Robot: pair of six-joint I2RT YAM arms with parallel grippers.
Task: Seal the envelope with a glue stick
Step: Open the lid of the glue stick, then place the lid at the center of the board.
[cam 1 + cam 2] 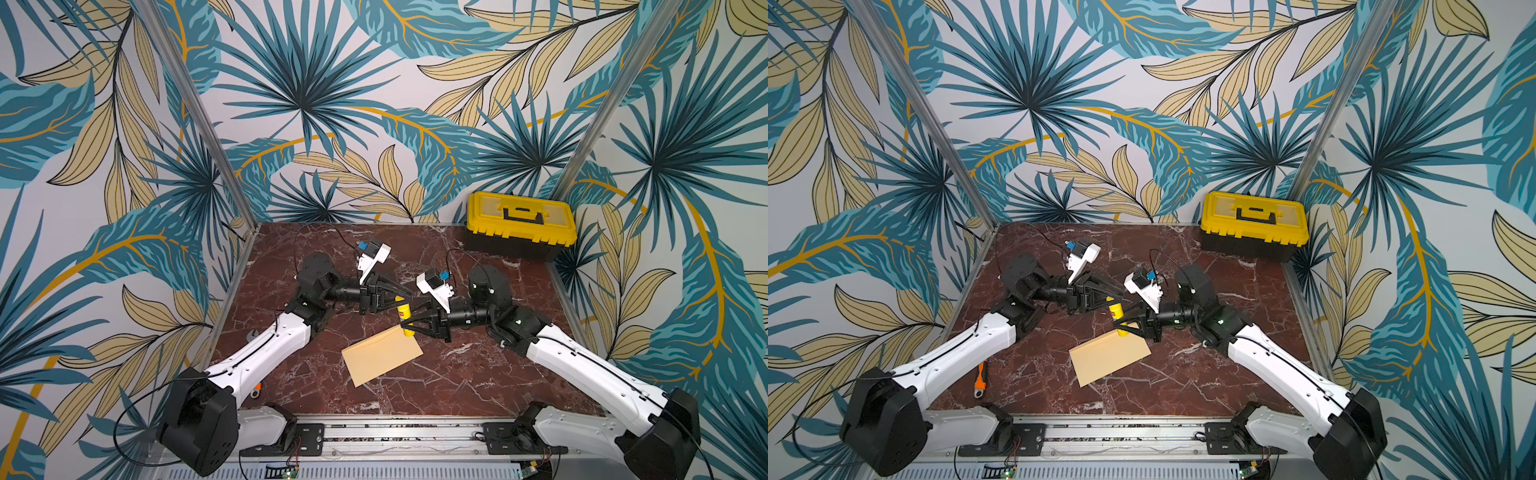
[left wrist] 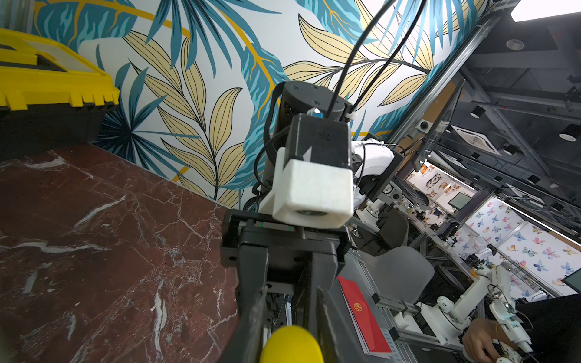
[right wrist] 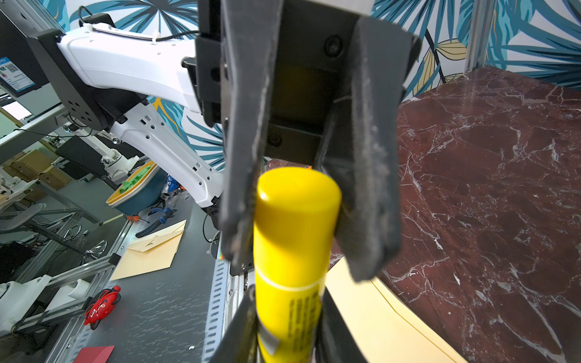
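I have both claws at the glue stick (image 1: 404, 316) — it stands upright near the middle of the counter (image 1: 457, 374), cap on. My left claw (image 3: 303, 264) is at the yellow cap (image 3: 297, 204), its fingers open around it. My right claw (image 1: 409, 326) comes in from the opposite side and is clamped on the labelled body lower down. The envelope (image 1: 380, 355) lies flat on the counter, plain tan face up, turned at an angle to the counter's edges. In both top views the stick's lower end sits over the envelope's far corner — whether it touches the paper I cannot tell. A yellow-lidded black toolbox (image 1: 519, 224) sits in the far right corner against the wall, well apart from the claws. An orange-handled tool (image 1: 981, 379) lies by the counter's left edge beside the left arm, well apart from the envelope.
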